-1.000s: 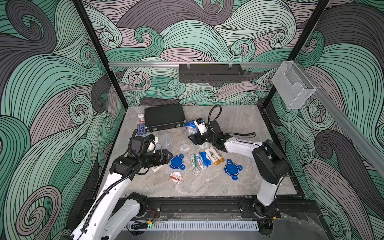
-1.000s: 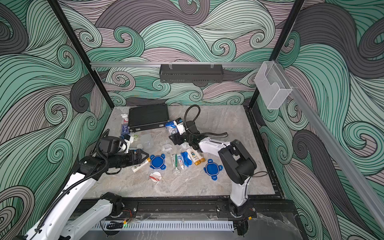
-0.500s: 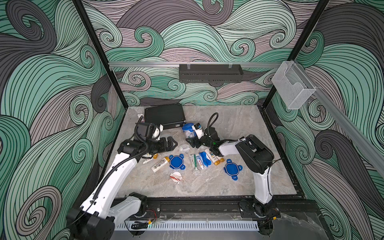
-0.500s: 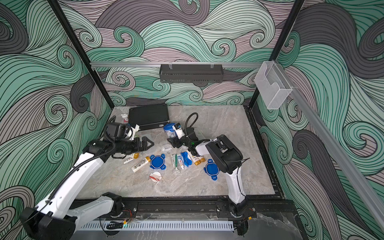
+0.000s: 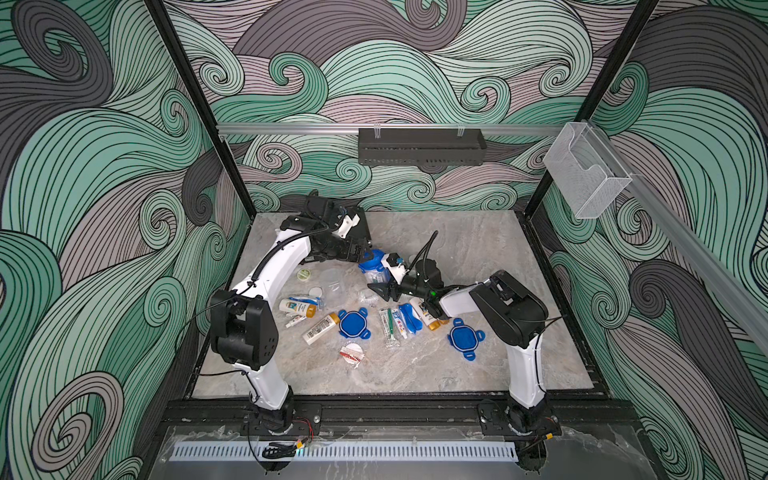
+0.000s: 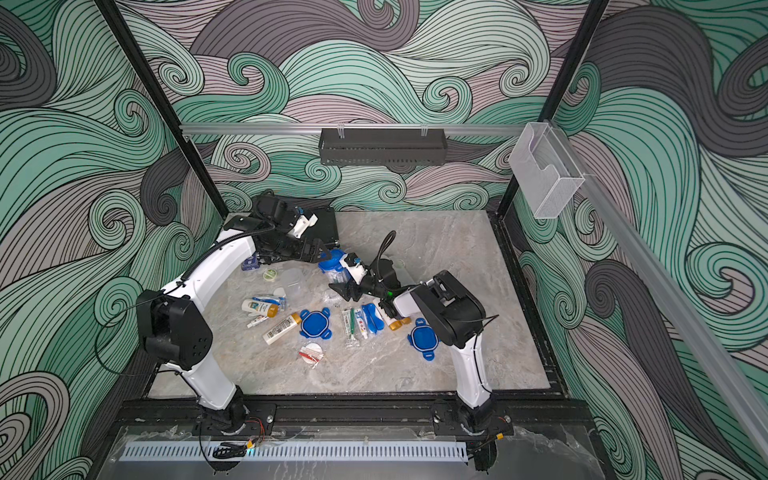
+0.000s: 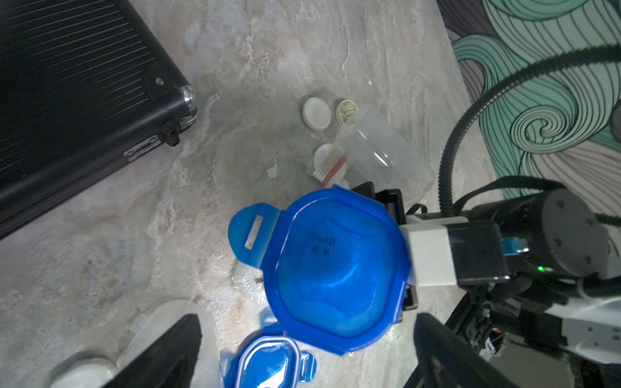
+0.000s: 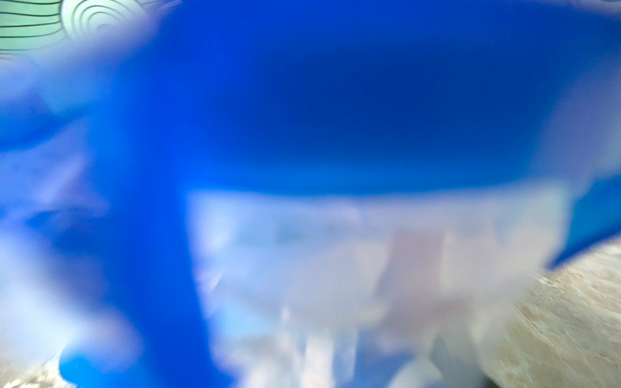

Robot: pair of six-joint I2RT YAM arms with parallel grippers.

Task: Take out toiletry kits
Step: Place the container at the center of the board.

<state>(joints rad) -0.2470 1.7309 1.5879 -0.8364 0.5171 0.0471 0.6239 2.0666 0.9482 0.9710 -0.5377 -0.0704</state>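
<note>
- Right claw (image 5: 379,287): closed on the clear body of a blue-lidded tub (image 7: 336,268), lid on. The right wrist view gives only a close blur of it.
- Left claw (image 7: 307,317): jaws spread wide, empty, poised over that tub's lid.
- Toiletry kits (image 5: 409,320): loose on the table (image 5: 478,257), nearer the arm bases. They include white bottles (image 5: 322,328), wrapped toothbrush (image 5: 390,332), round packet (image 5: 352,353) and two blue lids (image 5: 352,323).
- Clear tub (image 7: 383,158): on its side, near the held tub.
- Black ribbed case (image 7: 67,100): far-left corner of the table.
</note>
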